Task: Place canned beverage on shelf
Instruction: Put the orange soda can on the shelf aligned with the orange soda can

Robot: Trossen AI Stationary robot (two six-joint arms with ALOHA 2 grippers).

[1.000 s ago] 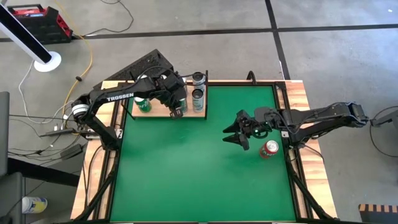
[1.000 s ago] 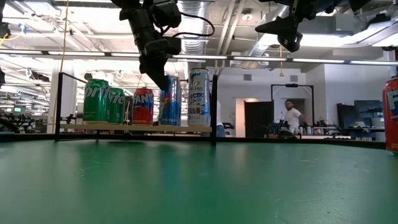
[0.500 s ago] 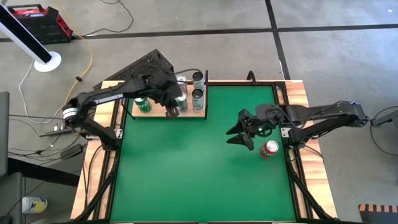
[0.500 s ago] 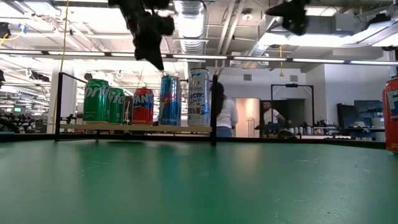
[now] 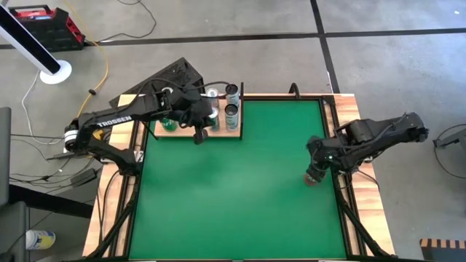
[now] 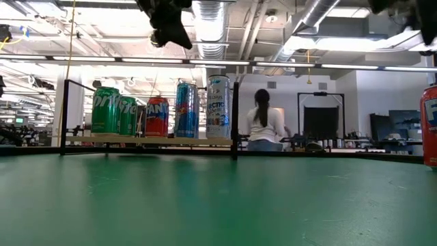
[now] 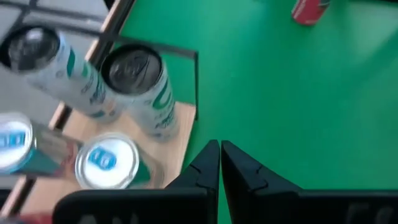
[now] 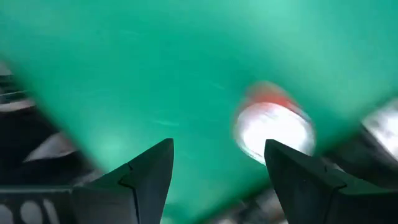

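Right gripper (image 8: 217,165), fingers spread, hovers above the upright red drink can (image 8: 272,121) near the green mat's right edge. Best to centre both fingers around its body before closing. Left gripper (image 7: 220,160), pressed together, waits over the pale wooden shelf (image 5: 218,132).

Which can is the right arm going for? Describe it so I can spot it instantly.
Start at the green mat and go to its right edge, far from the shelf at the back left. The red can stands there alone, under the right gripper; every other can sits on the shelf.
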